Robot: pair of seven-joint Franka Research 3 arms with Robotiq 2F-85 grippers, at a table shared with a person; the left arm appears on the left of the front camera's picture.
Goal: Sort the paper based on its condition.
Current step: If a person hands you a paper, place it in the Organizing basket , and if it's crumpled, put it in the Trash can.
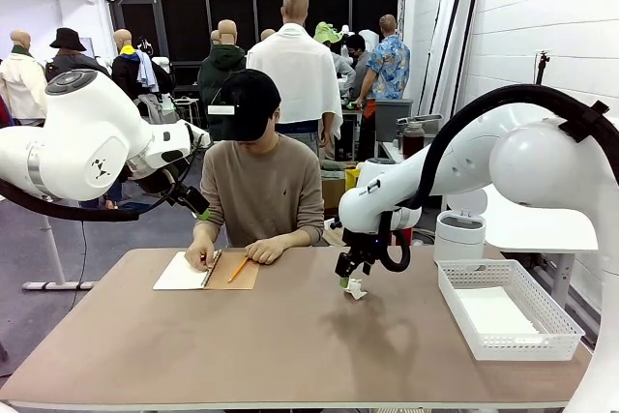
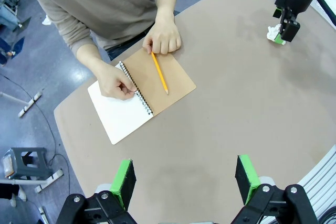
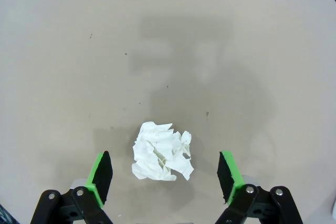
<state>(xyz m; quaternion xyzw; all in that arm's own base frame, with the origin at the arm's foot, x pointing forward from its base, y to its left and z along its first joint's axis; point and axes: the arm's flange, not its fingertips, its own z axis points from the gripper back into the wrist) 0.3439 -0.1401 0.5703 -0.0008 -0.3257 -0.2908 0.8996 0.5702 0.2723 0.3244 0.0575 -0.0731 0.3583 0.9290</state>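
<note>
A crumpled ball of white paper [image 3: 161, 151] lies on the brown table [image 1: 290, 336], right of centre. My right gripper [image 3: 165, 177] hangs open just above it, one green pad on each side, touching nothing; from the front the paper ball [image 1: 356, 289] sits right under that gripper [image 1: 345, 278]. A flat white sheet [image 1: 493, 311] lies in the white mesh basket [image 1: 556, 321]. My left gripper [image 2: 185, 182] is open and empty, high over the table's left part. In the left wrist view the right gripper [image 2: 286, 29] and the paper ball [image 2: 272, 34] show far off.
A person at the far side rests both hands on an open spiral notebook [image 2: 163, 80] with a brown cover and a blank page [image 2: 121, 116]; an orange pencil [image 2: 159, 72] lies on it. A small white lidded bin [image 1: 459, 236] stands on the table behind the basket.
</note>
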